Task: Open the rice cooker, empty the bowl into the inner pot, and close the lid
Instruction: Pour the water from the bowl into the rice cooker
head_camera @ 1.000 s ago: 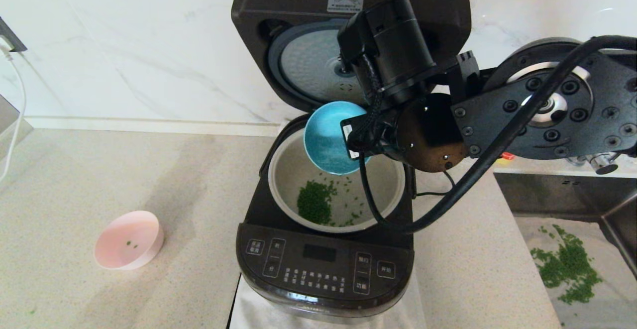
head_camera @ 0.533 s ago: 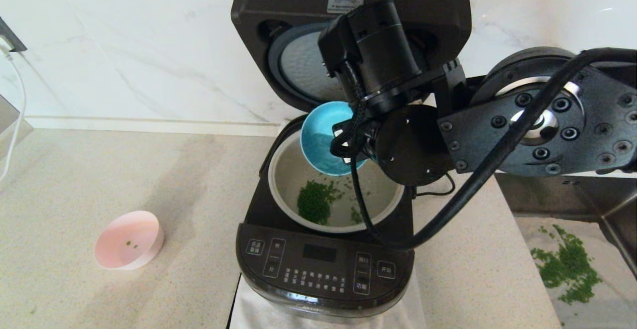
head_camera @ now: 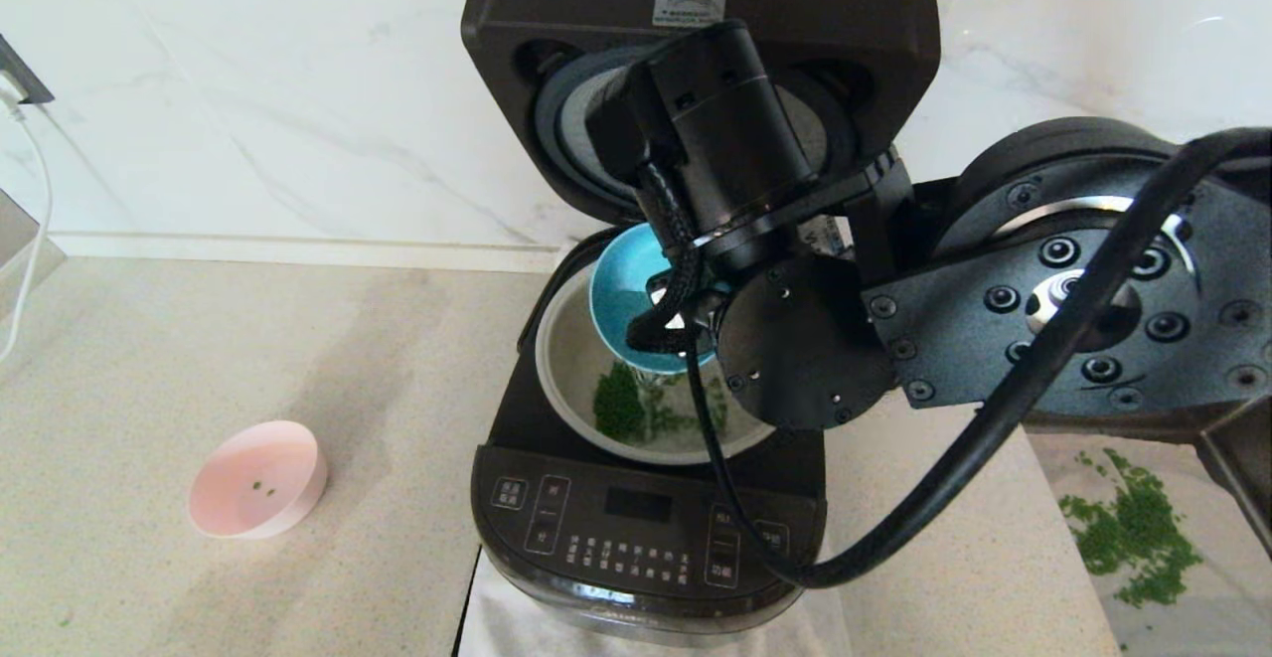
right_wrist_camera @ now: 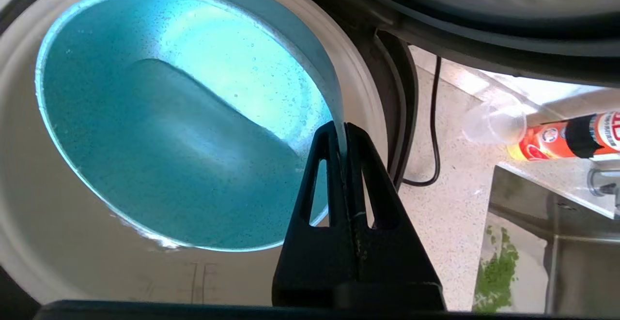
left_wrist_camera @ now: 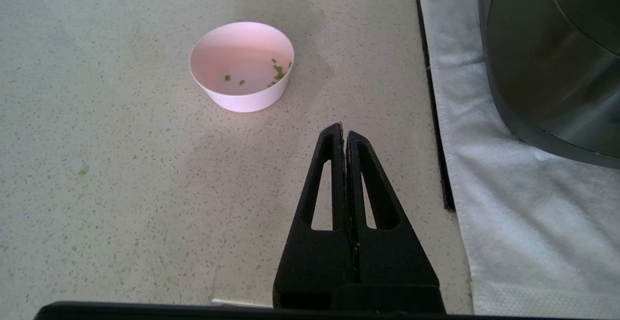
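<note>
The right gripper (right_wrist_camera: 345, 129) is pinching the rim of a blue bowl (right_wrist_camera: 164, 116), its fingers pressed together on the thin wall, and holds the bowl tipped on its side above the inner pot (head_camera: 571, 359). The right wrist view shows this grip plainly, with the bowl's inside bare of food. In the head view the arm's own body hides the fingers, and only part of the blue bowl (head_camera: 621, 289) shows beside it.

The head view gives what the wrist view cannot: the rice cooker (head_camera: 636, 528) as a whole, standing directly below the right gripper, with the lid (head_camera: 517, 51) swung up behind it and a heap of chopped greens (head_camera: 621, 404) lying in the pot under the bowl. From the right wrist, the inner pot (right_wrist_camera: 43, 242) is only a pale wall around the bowl, and an orange-labelled bottle (right_wrist_camera: 571, 136) lies on the counter (right_wrist_camera: 450, 204) beyond the cooker.

The left gripper (left_wrist_camera: 344, 131) hovers over the counter (left_wrist_camera: 121, 175) with its fingers pressed together and nothing between them. A pink bowl (left_wrist_camera: 241, 66) with a few green bits stands ahead of it, and the cooker's dark side (left_wrist_camera: 552, 58) rests on a white cloth (left_wrist_camera: 508, 223) off to one side.
</note>
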Robot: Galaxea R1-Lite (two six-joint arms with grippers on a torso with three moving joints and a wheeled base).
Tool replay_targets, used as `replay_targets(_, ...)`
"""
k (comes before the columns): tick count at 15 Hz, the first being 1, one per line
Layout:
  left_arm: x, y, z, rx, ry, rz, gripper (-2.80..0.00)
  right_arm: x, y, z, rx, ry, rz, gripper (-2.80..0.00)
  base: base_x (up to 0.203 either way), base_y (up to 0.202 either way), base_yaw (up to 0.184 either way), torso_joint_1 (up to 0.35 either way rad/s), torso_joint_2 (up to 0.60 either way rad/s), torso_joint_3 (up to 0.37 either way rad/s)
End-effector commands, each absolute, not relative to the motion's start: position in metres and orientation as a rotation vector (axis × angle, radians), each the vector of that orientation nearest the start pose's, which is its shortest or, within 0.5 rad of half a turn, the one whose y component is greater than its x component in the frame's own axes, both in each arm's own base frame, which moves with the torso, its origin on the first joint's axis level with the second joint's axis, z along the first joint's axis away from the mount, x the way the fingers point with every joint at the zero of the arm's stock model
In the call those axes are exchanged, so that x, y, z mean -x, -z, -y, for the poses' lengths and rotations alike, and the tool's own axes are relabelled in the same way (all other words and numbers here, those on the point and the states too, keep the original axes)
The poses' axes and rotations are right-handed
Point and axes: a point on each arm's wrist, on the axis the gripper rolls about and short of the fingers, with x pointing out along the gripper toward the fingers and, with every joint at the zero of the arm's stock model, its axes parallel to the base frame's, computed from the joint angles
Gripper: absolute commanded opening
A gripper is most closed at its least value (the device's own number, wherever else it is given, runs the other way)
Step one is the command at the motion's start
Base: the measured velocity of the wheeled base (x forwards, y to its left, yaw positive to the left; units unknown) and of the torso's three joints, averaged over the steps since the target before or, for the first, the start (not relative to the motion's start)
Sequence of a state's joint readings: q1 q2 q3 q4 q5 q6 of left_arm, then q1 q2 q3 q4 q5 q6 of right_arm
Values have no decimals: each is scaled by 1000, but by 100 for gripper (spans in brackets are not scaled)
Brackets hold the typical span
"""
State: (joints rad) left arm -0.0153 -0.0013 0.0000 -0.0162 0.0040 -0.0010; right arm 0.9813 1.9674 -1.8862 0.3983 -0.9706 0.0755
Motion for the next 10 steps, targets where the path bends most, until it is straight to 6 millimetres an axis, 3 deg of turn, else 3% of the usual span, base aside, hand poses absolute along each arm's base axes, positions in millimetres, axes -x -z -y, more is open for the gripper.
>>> replay_targets(1, 22, -76, 0, 2, 11, 11, -280, -225, -293, -307, 312, 4, -257, -280, 0, 0, 0, 0, 0, 0)
replay_targets(10, 22, -76, 0, 2, 11, 11, -280, -227, -281, -308, 199, 17, -168, -280, 0, 0, 0, 0, 0, 0)
